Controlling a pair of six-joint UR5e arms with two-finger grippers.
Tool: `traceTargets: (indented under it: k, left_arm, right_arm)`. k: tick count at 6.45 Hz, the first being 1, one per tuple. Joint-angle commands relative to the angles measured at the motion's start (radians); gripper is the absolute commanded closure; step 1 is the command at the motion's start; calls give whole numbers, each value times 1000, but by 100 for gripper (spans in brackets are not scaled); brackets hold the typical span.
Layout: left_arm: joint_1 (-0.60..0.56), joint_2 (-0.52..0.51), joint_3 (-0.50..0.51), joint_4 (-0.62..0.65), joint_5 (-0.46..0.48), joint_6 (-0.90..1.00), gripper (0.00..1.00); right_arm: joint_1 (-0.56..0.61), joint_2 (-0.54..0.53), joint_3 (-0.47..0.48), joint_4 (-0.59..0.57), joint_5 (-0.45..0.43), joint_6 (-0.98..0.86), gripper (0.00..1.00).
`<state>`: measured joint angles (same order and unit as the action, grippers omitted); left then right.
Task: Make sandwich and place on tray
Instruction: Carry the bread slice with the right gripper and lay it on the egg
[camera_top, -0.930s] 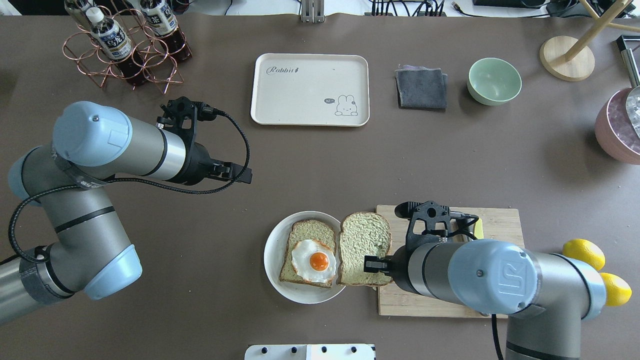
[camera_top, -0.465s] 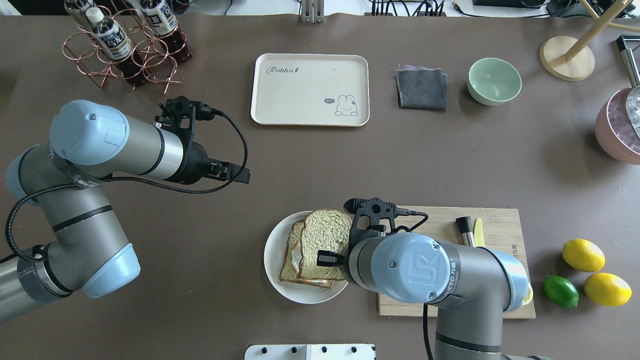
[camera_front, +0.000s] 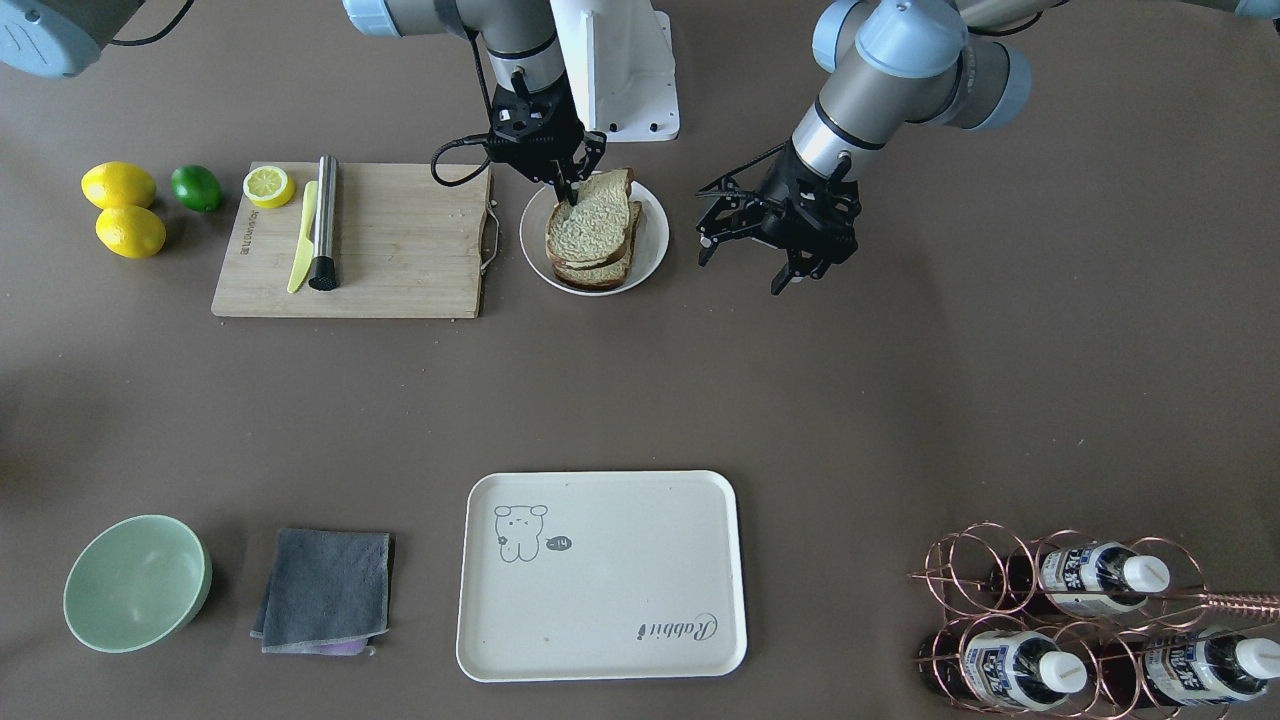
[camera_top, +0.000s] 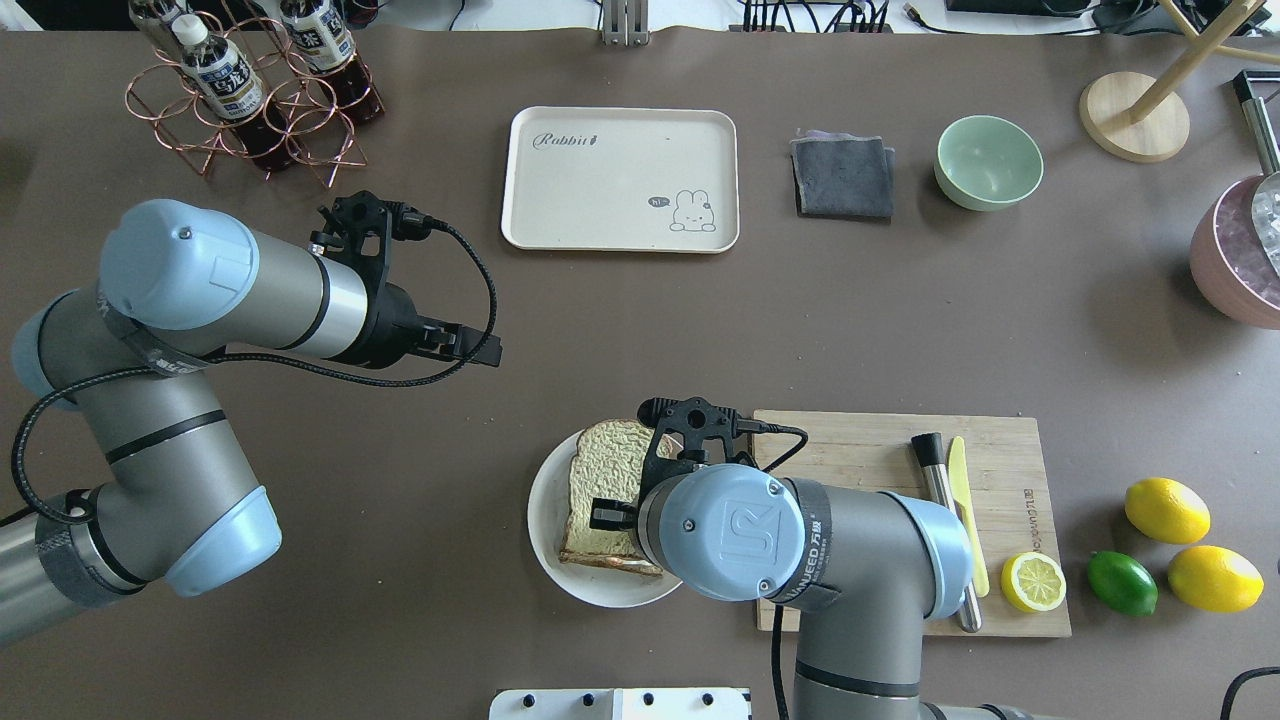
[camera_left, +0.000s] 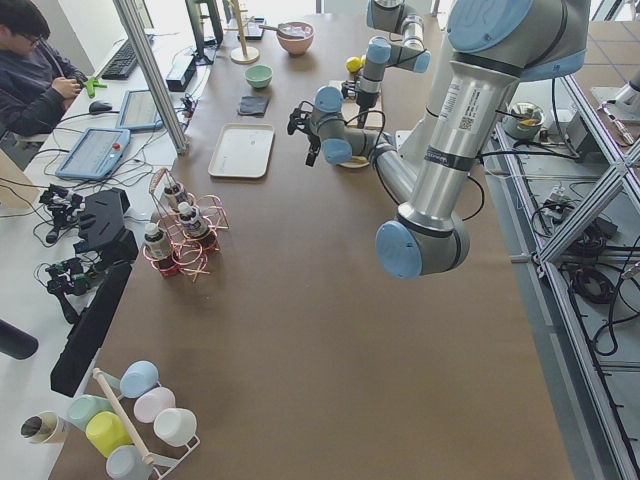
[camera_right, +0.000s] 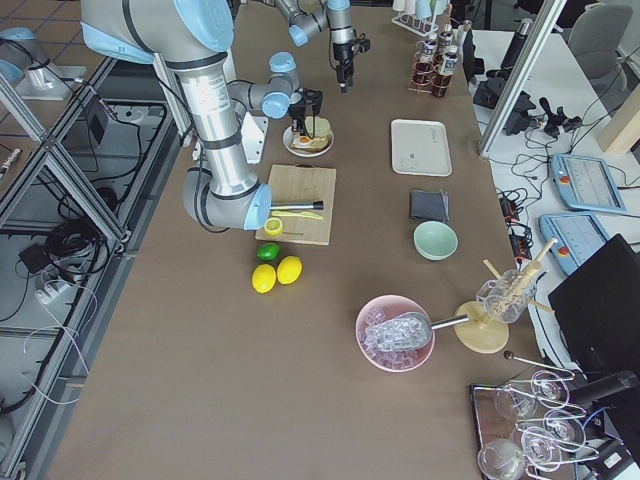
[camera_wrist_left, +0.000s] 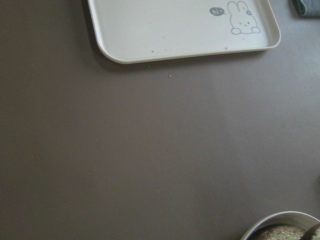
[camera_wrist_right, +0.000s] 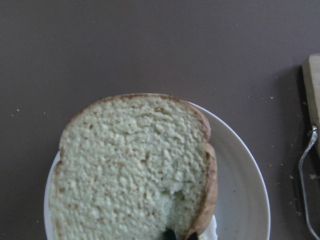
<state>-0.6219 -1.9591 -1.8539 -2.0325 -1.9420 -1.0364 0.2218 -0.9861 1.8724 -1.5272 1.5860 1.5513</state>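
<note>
We work on a wide brown table (camera_top: 800, 320). The cream rectangular tray with the rabbit drawing (camera_top: 600, 190) lies at its far side, well apart from the sandwich and with no part of it on board yet. Nearer us, the pale wooden cutting board (camera_top: 860, 450) sits just beside the round white plate (camera_top: 540, 505). On the plate the lower slice (camera_top: 585, 548) of brown-crusted bread carries the upper slice (camera_top: 610, 465); the fried egg is hidden between them.

The right gripper (camera_front: 567, 197) is closed on the upper slice's edge nearest the robot, and that edge sits tilted up. The left gripper (camera_top: 480, 348) hangs over bare table holding nothing; it stands wide open.

To finish this step well, we judge we should lower the held edge until the crusts line up, then let go gently and lift straight up so the slice does not drag sideways.

Half a second ago the upper slice hung further toward the board with egg white showing. Now it covers the egg. The left arm has not moved.
</note>
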Motion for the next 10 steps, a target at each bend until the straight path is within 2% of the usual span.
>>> traceTargets:
  k: [1,5,6,7,9,10]
  left_arm:
    - [1,-1,2,1,2,-1,1]
    - [4,-4,4,1,2,-4,1]
    - [5,-4,4,0,2,-5,1]
    - [5,-4,4,0,2,-5,1]
    - [5,-6,2,0,2,-8,1]
    - [7,-6,1,0,3,-11,1]
  right_arm:
    - [-5,27,-25,-19,-1,22,100]
    - [-10,14,-27,-17,-3,38,100]
    - [-7,9,-13,-17,-6,38,42]
    - [-4,-8,10,-19,-23,35,0]
    - [39,-46,57,-19,-5,24,0]
    - [94,-121,126,-21,49,-9,0]
